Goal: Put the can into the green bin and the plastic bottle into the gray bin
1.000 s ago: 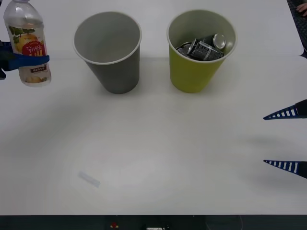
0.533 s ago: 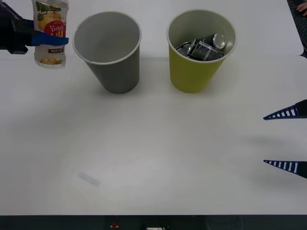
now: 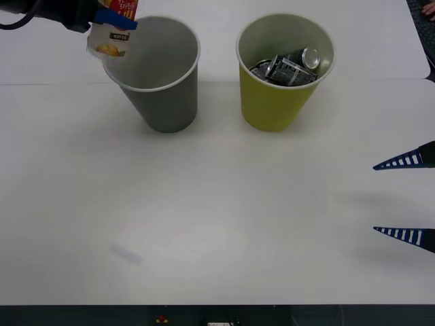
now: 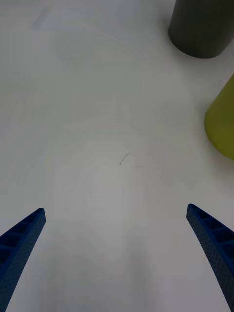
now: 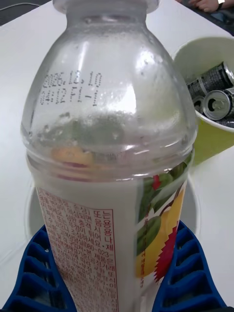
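Your left gripper is clamped on the plastic bottle, holding it in the air right over the gray bin's left rim near the table's far edge. Cans sit inside the green bin. Your right gripper hangs spread apart by the right edge.

Front camera looks down over the table — wrist cameras sit close, sharing both bins.

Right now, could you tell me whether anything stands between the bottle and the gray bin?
Nothing visible does. The left gripper holds the bottle at the gray bin's left rim, and the bin's mouth looks open and empty.
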You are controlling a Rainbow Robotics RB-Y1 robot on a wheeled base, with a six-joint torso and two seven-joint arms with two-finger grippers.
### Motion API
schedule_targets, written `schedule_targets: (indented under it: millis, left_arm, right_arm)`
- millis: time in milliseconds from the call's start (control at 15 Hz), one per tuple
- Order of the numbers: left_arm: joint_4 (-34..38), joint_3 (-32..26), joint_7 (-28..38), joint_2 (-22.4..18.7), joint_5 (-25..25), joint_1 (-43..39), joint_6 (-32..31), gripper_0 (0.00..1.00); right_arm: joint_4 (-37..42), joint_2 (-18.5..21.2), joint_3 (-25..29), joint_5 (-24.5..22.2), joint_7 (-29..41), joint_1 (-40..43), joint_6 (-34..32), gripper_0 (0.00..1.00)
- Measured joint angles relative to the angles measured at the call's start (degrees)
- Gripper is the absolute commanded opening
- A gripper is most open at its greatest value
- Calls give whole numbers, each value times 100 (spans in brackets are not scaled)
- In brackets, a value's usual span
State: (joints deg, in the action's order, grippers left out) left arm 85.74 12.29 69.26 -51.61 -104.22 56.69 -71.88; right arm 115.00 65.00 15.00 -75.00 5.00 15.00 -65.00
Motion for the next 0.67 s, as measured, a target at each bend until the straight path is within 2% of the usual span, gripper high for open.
schedule_targets:
  millis: [133, 200, 267, 333, 400, 467, 667]
  left_arm:
    - [-214, 107, 76, 343, -428, 221, -1, 0]
    - [-241, 122, 95, 465, -580, 243, -3, 5]
    - [-248, 124, 137, 543, -652, 246, -3, 27]
    - [-250, 125, 176, 585, -689, 252, 0, 72]
    - [-251, 125, 177, 611, -715, 262, -2, 90]
    - [-251, 125, 155, 637, -741, 264, -3, 100]
    - [-249, 125, 24, 684, -791, 264, -3, 100]
  right_arm:
    - [0, 0, 0, 0, 0, 0, 0, 100]
    - [0, 0, 0, 0, 0, 0, 0, 100]
    - [0, 0, 0, 0, 0, 0, 0, 100]
    - [0, 0, 0, 0, 0, 0, 0, 100]
    - [0, 0, 0, 0, 0, 0, 0, 100]
    - [0, 0, 0, 0, 0, 0, 0, 100]
    - [0, 0, 0, 0, 0, 0, 0, 100]
